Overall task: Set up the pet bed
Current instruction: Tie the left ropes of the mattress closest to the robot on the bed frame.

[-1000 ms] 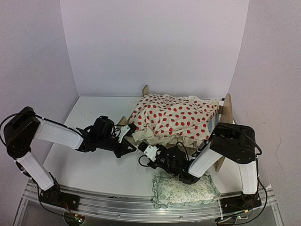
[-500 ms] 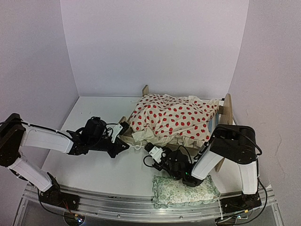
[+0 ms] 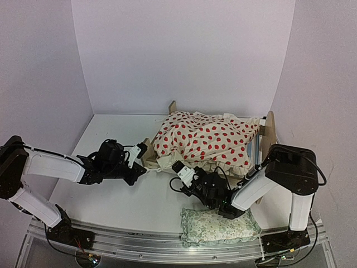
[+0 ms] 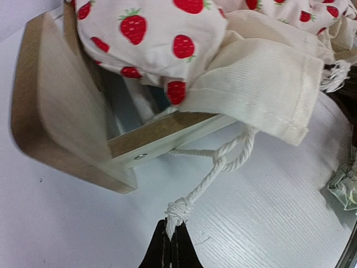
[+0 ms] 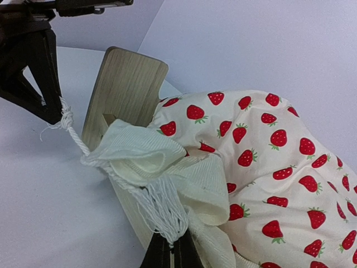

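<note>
The pet bed [image 3: 270,129] stands at the table's middle right, its low wooden footboard [image 4: 61,111] facing left. A cream strawberry-print cushion [image 3: 206,137] lies heaped on it, partly inside a cream drawstring bag [image 4: 262,72]. My left gripper [image 4: 172,237] is shut on the knotted end of the bag's white cord [image 4: 215,167], just left of the footboard [image 5: 125,84]. My right gripper [image 5: 170,245] is shut on the cord's frayed tassel [image 5: 164,209] at the bag's mouth [image 5: 145,156], by the bed's near side. In the top view the left gripper [image 3: 144,170] and right gripper [image 3: 177,167] sit close together.
A green floral frilled pillow [image 3: 220,226] lies at the table's front edge, under my right arm. White walls close off the back and both sides. Bare white tabletop [image 3: 111,134] stretches left of the bed.
My left arm has drawn back to the left, pulling the cord out. My right gripper has moved up towards the bed's near side.
</note>
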Robot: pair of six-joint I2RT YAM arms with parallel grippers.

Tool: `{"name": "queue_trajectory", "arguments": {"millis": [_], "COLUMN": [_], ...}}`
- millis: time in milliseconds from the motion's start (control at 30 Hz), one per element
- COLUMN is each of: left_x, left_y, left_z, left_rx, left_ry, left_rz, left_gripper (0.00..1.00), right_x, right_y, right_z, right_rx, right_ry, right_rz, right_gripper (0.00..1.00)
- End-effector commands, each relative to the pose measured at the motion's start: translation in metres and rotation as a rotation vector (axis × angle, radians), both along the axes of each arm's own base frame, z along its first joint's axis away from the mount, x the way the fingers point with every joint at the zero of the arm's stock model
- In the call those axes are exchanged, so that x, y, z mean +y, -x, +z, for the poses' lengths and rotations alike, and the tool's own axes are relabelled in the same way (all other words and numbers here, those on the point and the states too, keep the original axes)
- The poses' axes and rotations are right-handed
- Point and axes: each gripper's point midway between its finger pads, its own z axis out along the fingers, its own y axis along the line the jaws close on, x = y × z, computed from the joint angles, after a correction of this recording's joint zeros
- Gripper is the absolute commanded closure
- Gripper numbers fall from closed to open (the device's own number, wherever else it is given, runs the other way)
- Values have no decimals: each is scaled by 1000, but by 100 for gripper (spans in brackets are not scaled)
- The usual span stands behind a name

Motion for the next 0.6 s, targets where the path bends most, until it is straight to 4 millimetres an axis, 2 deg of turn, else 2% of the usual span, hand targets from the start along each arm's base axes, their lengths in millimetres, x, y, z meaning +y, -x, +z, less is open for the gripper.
{"name": "queue_trajectory", "arguments": {"millis": [0,200,367,567], "left_x": [25,42,50,47], "left_y": [-28,-42,-54,-67], "left_z": [26,22,11,4], "left_rx": [-32,-2,34,74], "left_ry": [26,16,-1,12], "left_rz": [115,155,194,209], "left_gripper": [100,100,100,100], "right_x": [-17,-29,-29,-45], "right_y": [0,8,13,11], "right_z": [16,-18,-47,-56], "right_rx": [6,85,84,60], "right_ry": [-55,-38,87,147], "right_rz": [-70,-85,-119,-197], "right_gripper": [100,100,100,100]}}
